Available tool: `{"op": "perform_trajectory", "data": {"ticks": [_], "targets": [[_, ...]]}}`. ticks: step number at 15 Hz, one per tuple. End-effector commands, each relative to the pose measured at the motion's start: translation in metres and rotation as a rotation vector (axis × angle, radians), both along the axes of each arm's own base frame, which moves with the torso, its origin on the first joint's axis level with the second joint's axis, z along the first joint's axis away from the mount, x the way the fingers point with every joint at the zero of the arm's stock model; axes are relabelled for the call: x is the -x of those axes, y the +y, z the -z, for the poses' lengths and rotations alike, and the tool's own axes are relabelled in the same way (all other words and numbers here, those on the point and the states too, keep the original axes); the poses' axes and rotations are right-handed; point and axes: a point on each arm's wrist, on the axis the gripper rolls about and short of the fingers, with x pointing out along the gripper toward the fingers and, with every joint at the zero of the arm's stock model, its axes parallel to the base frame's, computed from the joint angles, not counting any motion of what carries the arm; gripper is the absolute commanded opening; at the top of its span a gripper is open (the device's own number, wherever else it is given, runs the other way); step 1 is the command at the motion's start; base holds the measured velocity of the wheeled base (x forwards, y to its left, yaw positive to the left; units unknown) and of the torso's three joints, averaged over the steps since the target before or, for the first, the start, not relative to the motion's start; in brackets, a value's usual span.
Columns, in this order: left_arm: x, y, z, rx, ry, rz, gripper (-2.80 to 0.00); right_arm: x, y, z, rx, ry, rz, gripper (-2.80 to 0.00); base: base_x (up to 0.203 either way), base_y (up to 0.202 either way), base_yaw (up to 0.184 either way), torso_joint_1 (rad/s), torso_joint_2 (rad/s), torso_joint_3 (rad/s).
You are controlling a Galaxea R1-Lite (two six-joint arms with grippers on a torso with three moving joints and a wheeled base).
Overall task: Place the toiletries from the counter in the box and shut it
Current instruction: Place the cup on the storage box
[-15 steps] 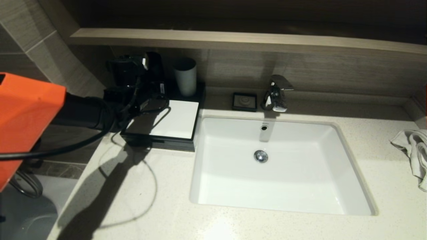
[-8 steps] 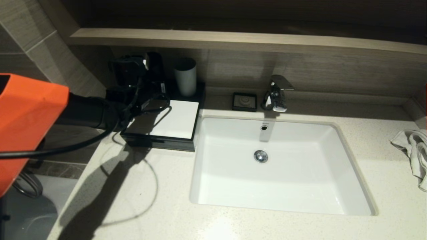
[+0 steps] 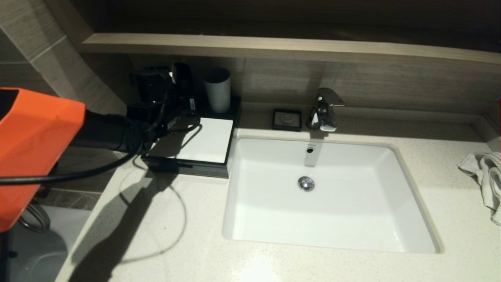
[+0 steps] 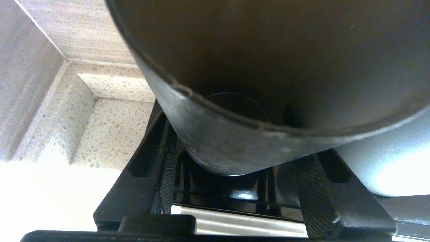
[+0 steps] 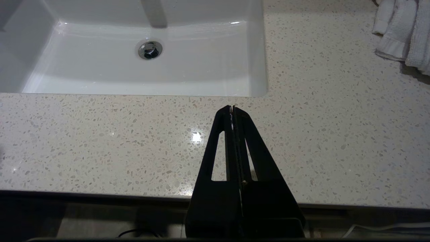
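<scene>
My left gripper [image 3: 156, 84] reaches over the far left corner of the box [image 3: 203, 143], its fingers [image 4: 312, 198] spread apart on either side of a dark cup [image 4: 268, 84] without visibly pressing it. A grey cup [image 3: 217, 90] stands just right of it, at the box's far edge. The box sits on the counter [image 3: 156, 235] just left of the sink [image 3: 328, 196], its white top bare and its drawer pushed in. I see no sachets anywhere. My right gripper [image 5: 231, 109] hangs over the counter's near edge, in front of the sink, fingers pressed together and holding nothing. A small black dish [image 3: 287, 119] lies left of the tap [image 3: 324, 109], and a white towel [image 3: 485, 176] lies crumpled at the far right.
</scene>
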Motion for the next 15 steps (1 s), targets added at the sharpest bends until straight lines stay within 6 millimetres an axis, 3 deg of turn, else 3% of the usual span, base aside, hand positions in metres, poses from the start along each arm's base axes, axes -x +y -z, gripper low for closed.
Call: {"op": "perform_trajectory", "data": {"ticks": [1,9,10,15], "targets": [[-0.0023,-0.0007,0.0033,0.0,0.002,-0.002,-2.8,0.0,0.0,0.0002,0.0,0.0,0.0,-2.8,0.0,0.0,0.0,0.0,0.0,0.0],[-0.0028,-0.0009,0.0049,-0.001,0.006,0.0,-2.8,0.0001,0.0,0.0,-0.001,-0.001,0.0,-2.8,0.0,0.0,0.0,0.0,0.0,0.0],[-0.0028,-0.0009,0.0049,-0.001,0.006,0.0,0.0,0.0001,0.0,0.0,-0.001,-0.002,0.0,-2.8,0.0,0.0,0.0,0.0,0.0,0.0],[0.0004,0.0,-0.0009,0.016,-0.008,0.0,0.0,0.0,0.0,0.0,-0.001,0.0,0.0,-2.8,0.0,0.0,0.0,0.0,0.0,0.0]]}}
